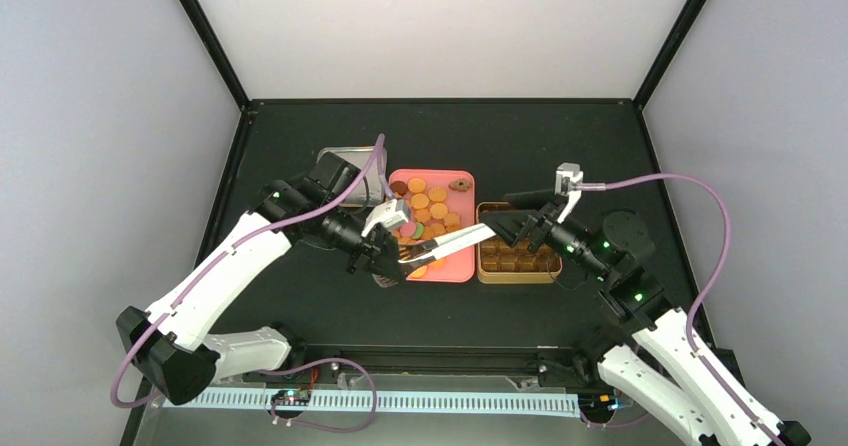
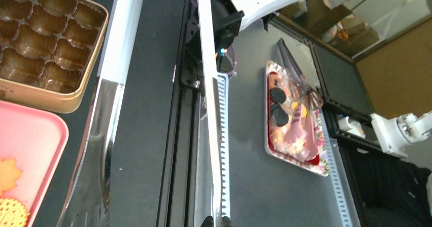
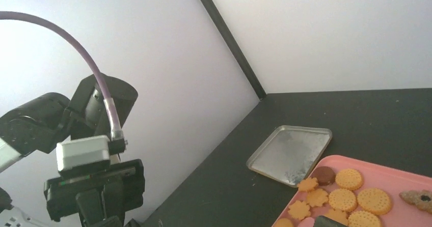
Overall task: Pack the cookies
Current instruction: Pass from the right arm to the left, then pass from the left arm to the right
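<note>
Top external shows my left pincer (image 1: 393,257) pinching long silver tongs (image 1: 450,243) pointing away toward the gold square tin (image 1: 518,279), with the small round cookies (image 1: 430,207) on the pink tray (image 1: 460,263) just beyond it, farther from my spread right pincer (image 1: 510,221).

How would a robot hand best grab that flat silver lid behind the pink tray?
Probably pinch the silver lid by its raised rim, from above, one finger inside and one outside. It lies flat with the rim up. Take the far edge: the near corner crowds the pink tray.
</note>
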